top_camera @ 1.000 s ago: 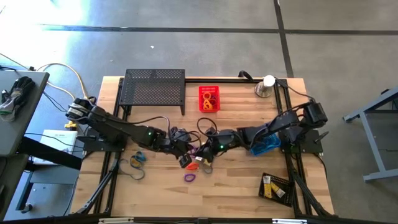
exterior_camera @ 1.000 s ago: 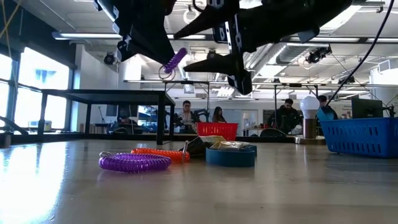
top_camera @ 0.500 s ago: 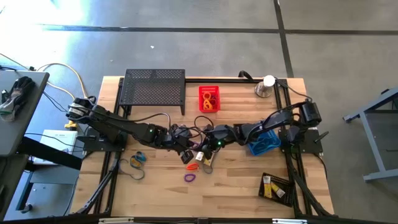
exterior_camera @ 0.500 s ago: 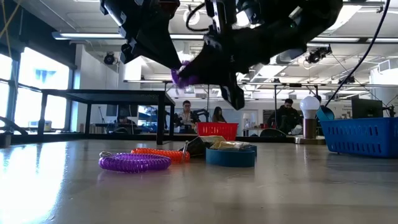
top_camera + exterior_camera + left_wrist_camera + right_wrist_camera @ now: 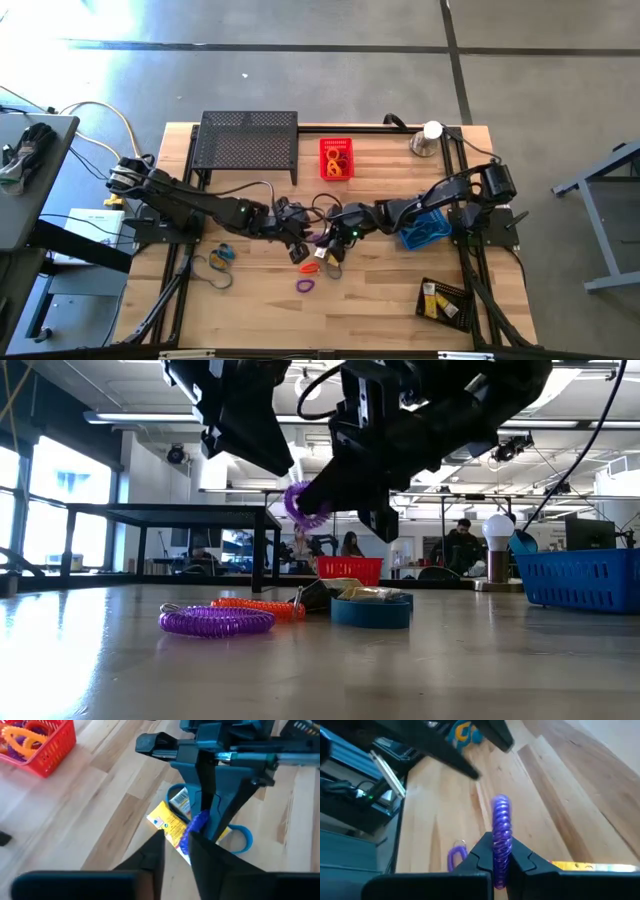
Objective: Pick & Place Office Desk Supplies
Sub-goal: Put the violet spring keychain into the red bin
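Purple coil loop [image 5: 501,836]: airborne above tabletop [image 5: 390,290] centre, pinched in right end effector [image 5: 496,860], fingers pressed on it. Left end effector [image 5: 176,851]: just beside, fingers slightly spread, no contact with loop visible. Second purple loop [image 5: 216,621] and orange loop [image 5: 255,606]: flat on tabletop. Red basket [image 5: 336,158]: holds more loops.

Mid-table is super cramped: both arms meet nose to nose over the yellow box [image 5: 169,822] and blue tape ring [image 5: 371,609]. Front strip of the table [image 5: 380,310] is wide open.

purple coil loop [image 5: 501,832] | upright, airborne | pinched in right claw [image 5: 496,865]
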Controlling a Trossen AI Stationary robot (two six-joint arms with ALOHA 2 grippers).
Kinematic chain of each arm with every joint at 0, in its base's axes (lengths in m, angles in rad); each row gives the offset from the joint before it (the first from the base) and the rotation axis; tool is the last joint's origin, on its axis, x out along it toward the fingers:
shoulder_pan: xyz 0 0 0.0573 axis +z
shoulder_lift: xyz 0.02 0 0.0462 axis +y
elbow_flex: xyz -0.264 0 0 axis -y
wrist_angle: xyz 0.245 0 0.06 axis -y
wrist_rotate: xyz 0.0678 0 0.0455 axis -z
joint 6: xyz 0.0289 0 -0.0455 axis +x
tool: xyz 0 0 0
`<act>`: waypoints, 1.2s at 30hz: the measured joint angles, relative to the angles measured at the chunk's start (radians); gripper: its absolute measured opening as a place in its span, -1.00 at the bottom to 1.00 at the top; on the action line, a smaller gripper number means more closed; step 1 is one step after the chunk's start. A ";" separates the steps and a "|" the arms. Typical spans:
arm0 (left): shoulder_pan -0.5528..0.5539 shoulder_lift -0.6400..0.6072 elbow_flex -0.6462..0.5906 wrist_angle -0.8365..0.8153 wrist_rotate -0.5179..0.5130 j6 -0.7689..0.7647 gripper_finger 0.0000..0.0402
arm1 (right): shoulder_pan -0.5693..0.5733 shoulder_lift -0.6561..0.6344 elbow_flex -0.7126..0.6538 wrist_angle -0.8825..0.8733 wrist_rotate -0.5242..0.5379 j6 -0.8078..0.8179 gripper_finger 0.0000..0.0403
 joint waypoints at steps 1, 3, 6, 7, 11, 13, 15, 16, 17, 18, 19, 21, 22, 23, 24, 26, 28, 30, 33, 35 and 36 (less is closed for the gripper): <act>-0.002 0.000 0.000 0.002 0.000 0.003 -0.52 | 0.000 0.000 0.000 -0.010 0.001 -0.003 -0.97; -0.002 0.000 0.000 0.013 0.000 0.005 -0.42 | -0.002 -0.011 0.000 -0.055 0.006 -0.025 -0.97; -0.003 0.000 0.000 0.026 0.000 0.006 -0.30 | -0.015 -0.063 0.000 -0.146 0.049 -0.074 -0.98; -0.003 0.000 0.000 0.026 0.000 0.005 -0.28 | -0.022 -0.086 0.000 -0.189 0.076 -0.094 -0.98; -0.004 0.000 0.000 0.026 0.000 -0.027 -0.24 | -0.079 -0.194 0.000 -0.331 0.191 -0.130 -0.98; -0.005 0.000 0.000 0.025 0.010 -0.044 -0.24 | -0.123 -0.244 0.000 -0.364 0.253 -0.147 -0.98; -0.004 0.000 0.000 0.025 0.028 -0.045 -0.24 | -0.183 -0.282 0.000 -0.369 0.292 -0.176 -0.98; -0.005 0.000 -0.001 0.022 0.035 -0.049 -0.24 | -0.222 -0.287 0.004 -0.365 0.292 -0.187 -0.98; -0.007 0.000 -0.001 0.021 0.038 -0.061 -0.24 | -0.264 -0.287 0.021 -0.374 0.285 -0.190 -0.98; -0.008 0.000 -0.001 0.021 0.040 -0.077 -0.24 | -0.309 -0.285 0.048 -0.393 0.268 -0.191 -0.98; -0.008 0.000 -0.001 0.017 0.040 -0.088 -0.24 | -0.349 -0.280 0.076 -0.417 0.248 -0.191 -0.98; -0.008 0.000 -0.001 0.017 0.043 -0.097 -0.24 | -0.413 -0.247 0.145 -0.464 0.232 -0.206 -0.98; -0.008 0.000 -0.002 0.016 0.043 -0.098 -0.24 | -0.436 -0.228 0.183 -0.496 0.233 -0.214 -0.98; -0.008 0.000 -0.002 0.015 0.043 -0.098 -0.24 | -0.458 -0.207 0.216 -0.543 0.234 -0.223 -0.98; -0.008 0.000 -0.002 0.016 0.043 -0.099 -0.24 | -0.474 -0.181 0.249 -0.599 0.235 -0.228 -0.98; -0.008 0.000 -0.002 0.012 0.043 -0.100 -0.24 | -0.497 -0.126 0.311 -0.667 0.236 -0.232 -0.98; -0.011 0.000 -0.002 0.011 0.043 -0.101 -0.24 | -0.511 -0.072 0.360 -0.732 0.229 -0.236 -0.98; -0.012 0.000 -0.002 0.006 0.045 -0.104 -0.24 | -0.518 -0.022 0.396 -0.767 0.213 -0.235 -0.98; -0.013 0.000 -0.002 -0.016 0.046 -0.144 -0.24 | -0.517 0.045 0.424 -0.819 0.217 -0.230 -0.98; -0.012 0.000 -0.002 -0.028 0.046 -0.170 -0.24 | -0.516 0.073 0.427 -0.816 0.217 -0.227 -0.96; -0.012 0.000 -0.002 -0.029 0.045 -0.178 -0.24 | -0.515 0.083 0.427 -0.816 0.217 -0.228 -0.93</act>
